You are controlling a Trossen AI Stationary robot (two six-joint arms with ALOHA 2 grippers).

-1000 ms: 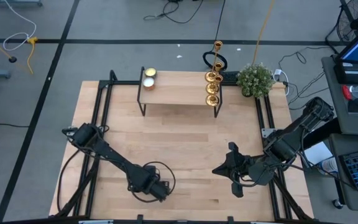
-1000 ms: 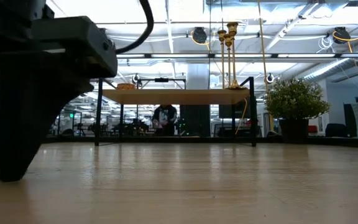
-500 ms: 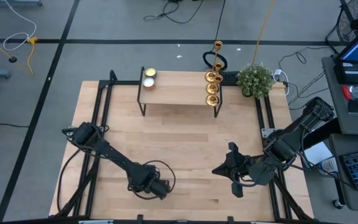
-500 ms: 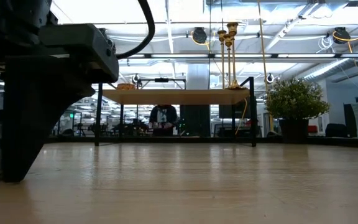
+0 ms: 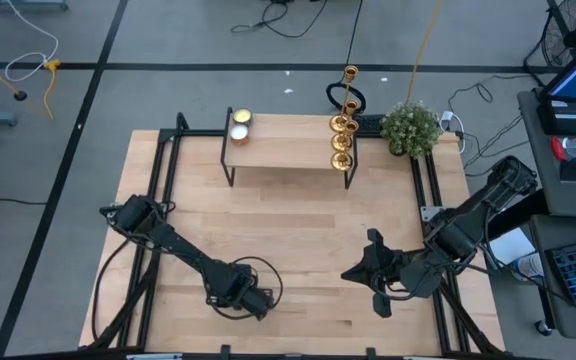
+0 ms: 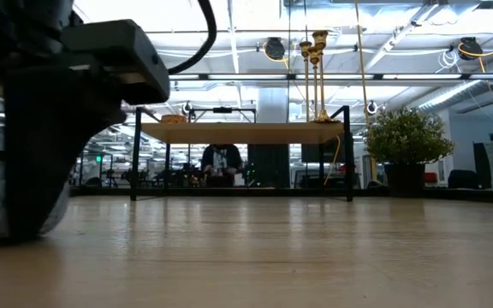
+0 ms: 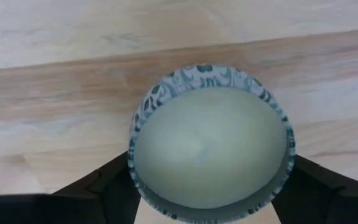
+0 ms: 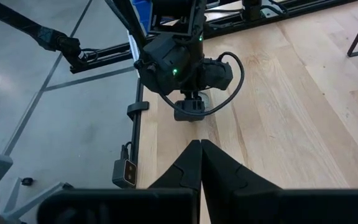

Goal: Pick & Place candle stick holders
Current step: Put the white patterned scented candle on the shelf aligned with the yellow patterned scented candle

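Note:
The gold candle stick holders (image 5: 342, 141) stand in a row on the right end of the raised wooden shelf (image 5: 286, 148) at the table's far side; the low view shows their tall stems (image 6: 317, 77). No gripper is near them. My left gripper (image 5: 253, 300) points down near the table's front edge, part open around a round pale-green candle in a patterned tin (image 7: 210, 146) that sits on the table. My right gripper (image 5: 368, 272) hangs shut and empty above the table's right part (image 8: 200, 163). My left gripper comes from above, pointing down, with one dark finger (image 7: 114, 183) at each of two opposite sides of the tin's round wall (image 7: 135, 174). The fingers lie against the wall. The tin sits upright, its bottom on the table.
Two small round candles (image 5: 239, 124) sit on the shelf's left end. A potted green plant (image 5: 410, 128) stands at the table's far right corner. Black frame rails (image 5: 158, 190) run along both sides. Bare wood lies between the arms.
In the low view, my left gripper's dark finger has shifted a little sideways next to the candle tin. The arm itself has stayed over the same spot.

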